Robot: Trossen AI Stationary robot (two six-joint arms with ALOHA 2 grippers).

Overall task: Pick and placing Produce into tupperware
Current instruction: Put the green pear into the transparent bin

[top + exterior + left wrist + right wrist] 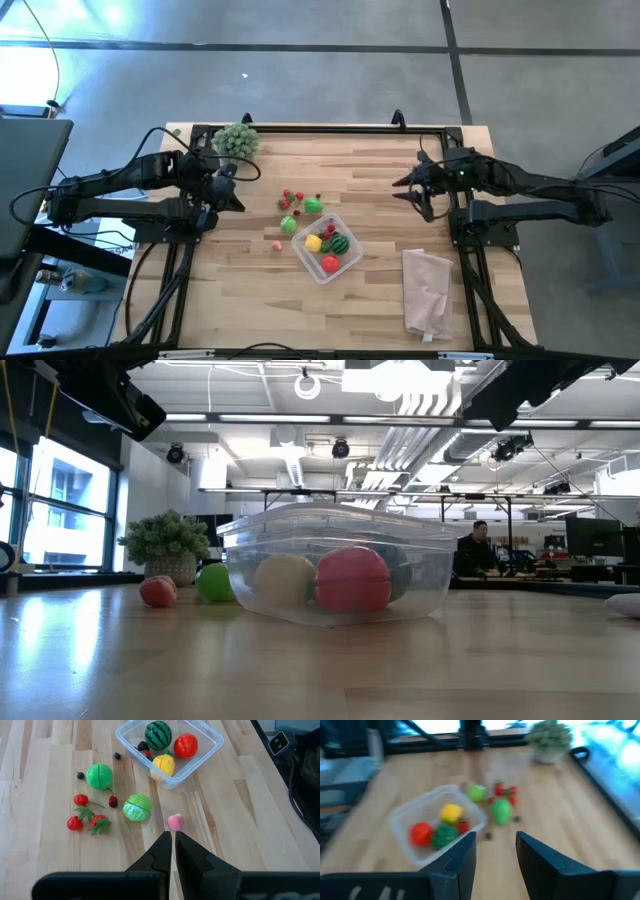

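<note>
1. The tupperware (327, 248) sat near mid-table. It already held a yellow fruit (163, 765), a red tomato (185, 745), the striped watermelon ball (158, 735) and a small dark-red piece.
2. Still loose on the wood, at about 11 o'clock from the box: a bright green ball (99, 776), a leafy green one (137, 807), the small red strawberries (85, 817), a few dark berries, and a pink piece (175, 822) at 9 o'clock, nearest the left arm.
3. The left gripper (173, 840) hung off the table at the 9 o'clock side, fingers pressed together, carrying nothing. The pink piece lay just past its tips.
4. The right gripper (495, 842) hovered at the 3 o'clock side, fingers partly open and empty, well clear of the produce.
5. My read: next pick looked like the pink piece, by the left arm. It would need to spread its fingers first, come straight down centred over the piece, and close gently since it's small and could roll.
6. For the drop, clear the box wall before letting go, and aim for the free corner.
</note>
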